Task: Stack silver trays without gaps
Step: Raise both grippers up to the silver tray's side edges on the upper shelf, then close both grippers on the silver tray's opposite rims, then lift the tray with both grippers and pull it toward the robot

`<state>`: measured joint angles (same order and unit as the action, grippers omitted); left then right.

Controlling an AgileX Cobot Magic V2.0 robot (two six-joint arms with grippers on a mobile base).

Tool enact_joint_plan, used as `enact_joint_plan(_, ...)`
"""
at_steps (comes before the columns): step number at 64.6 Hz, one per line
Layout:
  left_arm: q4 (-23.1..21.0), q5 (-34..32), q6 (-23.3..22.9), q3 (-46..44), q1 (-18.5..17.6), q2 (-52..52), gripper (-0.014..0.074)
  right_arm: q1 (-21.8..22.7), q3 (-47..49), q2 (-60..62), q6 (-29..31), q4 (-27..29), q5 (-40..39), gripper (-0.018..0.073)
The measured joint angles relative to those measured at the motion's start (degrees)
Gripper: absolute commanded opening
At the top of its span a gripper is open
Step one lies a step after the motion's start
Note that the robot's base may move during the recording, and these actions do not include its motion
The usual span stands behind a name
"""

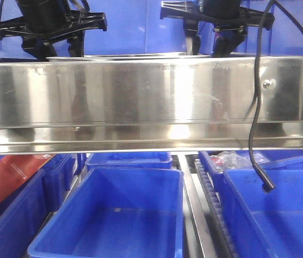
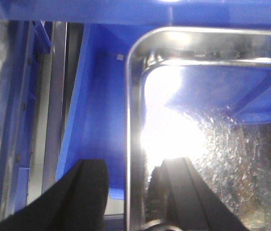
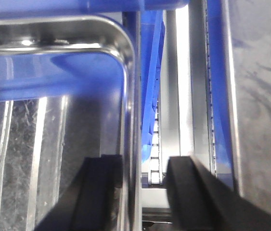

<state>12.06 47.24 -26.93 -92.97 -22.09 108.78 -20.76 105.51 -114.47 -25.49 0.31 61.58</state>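
The left gripper [image 2: 133, 162] and right gripper [image 3: 141, 160] straddle opposite rims of a silver tray [image 2: 198, 33], jaws spread; closing together and keeping it level should let it nest without gaps.

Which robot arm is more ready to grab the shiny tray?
Probably left, barely: the left tool straddles the silver tray, rim centred between its open fingers. The right tool straddles the opposite rim too, but off-centre.

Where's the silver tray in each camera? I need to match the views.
Front: silver tray is a thin strip just above the steel rail.
Left wrist: fills the right, corner upper left.
Right wrist: fills the left, corner upper right.
Landmark: its rim, straddled by left gripper and right gripper.
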Motion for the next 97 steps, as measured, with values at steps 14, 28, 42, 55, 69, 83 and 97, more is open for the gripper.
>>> enact_joint_plan(14, 0.00, 0.20, 0.00, 0.00, 0.00, 0.00, 0.0188, 0.00, 0.00, -0.33, 0.00, 0.21, -0.49, 0.0036)
enact_joint_plan(28, 0.00, 0.33, 0.00, 0.00, 0.00, 0.00, 0.0188, 0.00, 0.00, -0.33, 0.00, 0.21, -0.96, -0.0025)
enact_joint_plan(42, -1.08, 0.33, 0.00, 0.00, 0.00, 0.00, 0.0129, 0.00, 0.00, -0.33, -0.24, 0.57, -1.18, -0.0078)
enact_joint_plan(55, -2.61, 0.44, -0.13, -0.04, 0.00, 0.00, -0.0011, 0.00, 0.00, -0.33, -0.24, 0.46, -1.18, -0.0078)
enact_joint_plan(69, -3.77, 1.06, -0.50, -0.26, 0.00, -0.33, -0.0006, 0.00, 1.57, -0.33, -0.38, -1.96, -0.25, -0.0078)
enact_joint_plan(83, -4.16, 3.09, -1.89, -0.26, -0.24, -4.58, -0.0016, -2.18, 4.17, 2.34, -0.28, -7.00, 1.61, -0.0078)
enact_joint_plan(97, 1.93, 5.09, -5.82, -0.40, -2.70, -12.92, -0.0017, -4.88, 4.79, 8.53, -1.33, -9.56, 2.23, -0.0078)
